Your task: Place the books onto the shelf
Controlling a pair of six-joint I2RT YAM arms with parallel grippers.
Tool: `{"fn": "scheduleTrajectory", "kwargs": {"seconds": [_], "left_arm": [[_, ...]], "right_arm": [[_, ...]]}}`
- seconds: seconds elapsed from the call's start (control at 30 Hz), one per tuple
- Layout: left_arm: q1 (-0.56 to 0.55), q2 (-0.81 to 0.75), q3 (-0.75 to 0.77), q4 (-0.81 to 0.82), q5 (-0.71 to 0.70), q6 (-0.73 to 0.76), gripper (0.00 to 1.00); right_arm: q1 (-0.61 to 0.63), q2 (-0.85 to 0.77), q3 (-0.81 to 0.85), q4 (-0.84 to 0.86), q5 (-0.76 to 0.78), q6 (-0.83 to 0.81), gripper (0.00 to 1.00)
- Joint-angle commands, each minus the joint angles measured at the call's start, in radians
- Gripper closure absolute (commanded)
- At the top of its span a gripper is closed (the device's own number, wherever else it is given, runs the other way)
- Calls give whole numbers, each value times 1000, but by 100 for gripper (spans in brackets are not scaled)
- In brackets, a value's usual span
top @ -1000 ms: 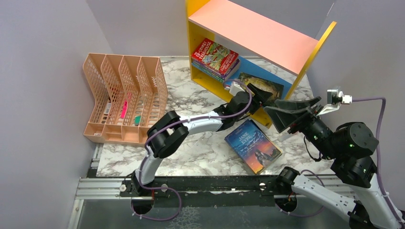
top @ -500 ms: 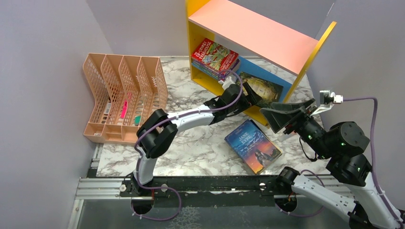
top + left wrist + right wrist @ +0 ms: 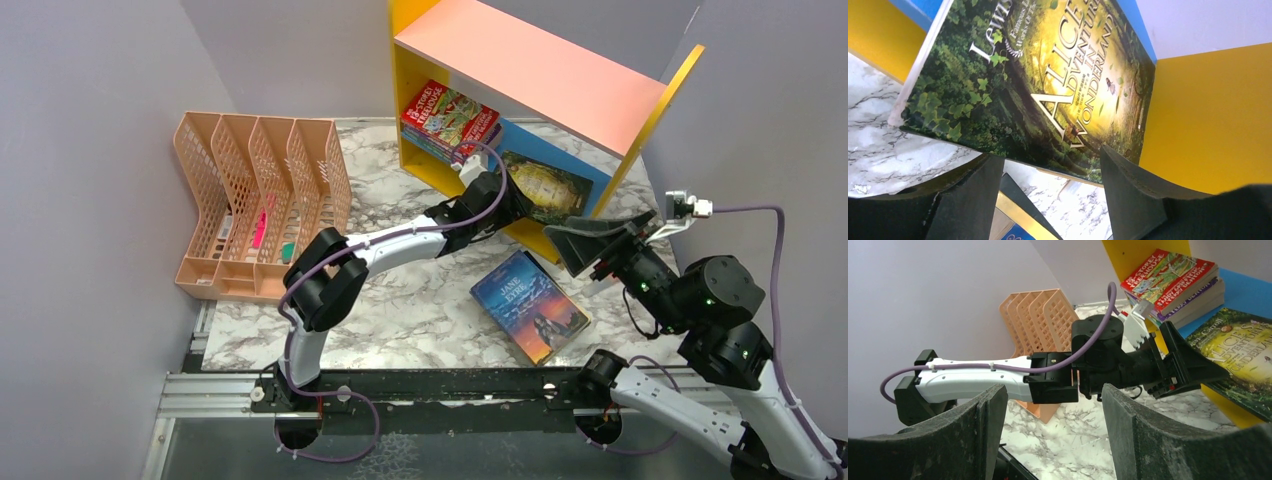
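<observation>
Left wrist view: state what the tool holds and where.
Nothing, it seems: the left tool stands open at the near edge of the Alice book lying on the shelf.

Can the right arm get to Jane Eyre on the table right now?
Probably yes: Jane Eyre lies bare on the table, the open right gripper hangs high above the table, and the left arm is off at the shelf.
</observation>
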Motion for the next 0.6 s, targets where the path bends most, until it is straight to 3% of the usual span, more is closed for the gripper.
{"fn": "scheduleTrajectory", "kwargs": {"seconds": [0.0, 0.4, 0.57], "left_arm": [[1, 5, 56, -9, -42, 34, 31], [20, 63, 133, -9, 13, 28, 46], [42, 83, 168, -42, 30, 49, 47]], "right_arm": [[2, -8, -20, -5, 42, 22, 27], [3, -16, -35, -16, 75, 24, 27], [3, -19, -40, -22, 84, 22, 27]]}}
